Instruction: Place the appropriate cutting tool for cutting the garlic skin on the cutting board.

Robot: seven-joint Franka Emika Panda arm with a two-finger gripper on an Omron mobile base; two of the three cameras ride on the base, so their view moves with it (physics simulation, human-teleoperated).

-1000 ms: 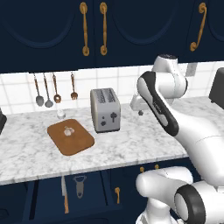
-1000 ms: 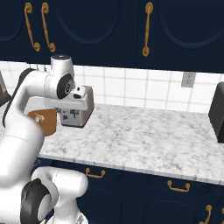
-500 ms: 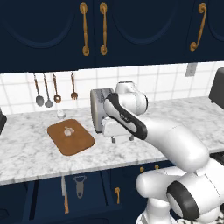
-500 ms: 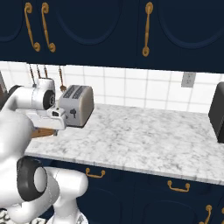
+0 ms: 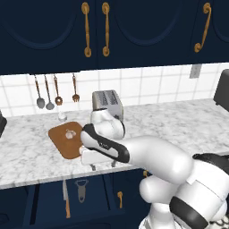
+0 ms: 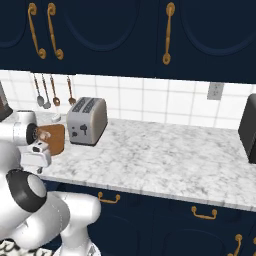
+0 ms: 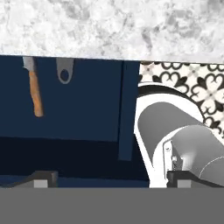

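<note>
The knife (image 5: 66, 199), with a brown wooden handle and a narrow grey blade, lies in the open dark drawer below the counter; the hand view shows the knife (image 7: 34, 91) at upper left. The brown cutting board (image 5: 65, 139) lies on the marble counter, left of the toaster, with the small whitish garlic (image 5: 69, 133) on it. My gripper (image 5: 102, 165) points down at the counter's front edge, just right of the board and above the knife's level. It is open and holds nothing; its tips (image 7: 43, 176) stand far apart. From the right, the gripper (image 6: 39, 169) hangs beside the board (image 6: 53, 139).
A grey peeler (image 5: 81, 190) lies right of the knife, peeler (image 7: 64, 72). A silver toaster (image 5: 107, 105) stands behind the arm. Utensils (image 5: 56, 91) hang on the tiled wall, above a small cup (image 5: 62, 116). A black appliance (image 5: 222, 91) stands far right.
The arm has swung from high at the right of the toaster down and left to the counter's front edge beside the board. The gripper now points downward.
</note>
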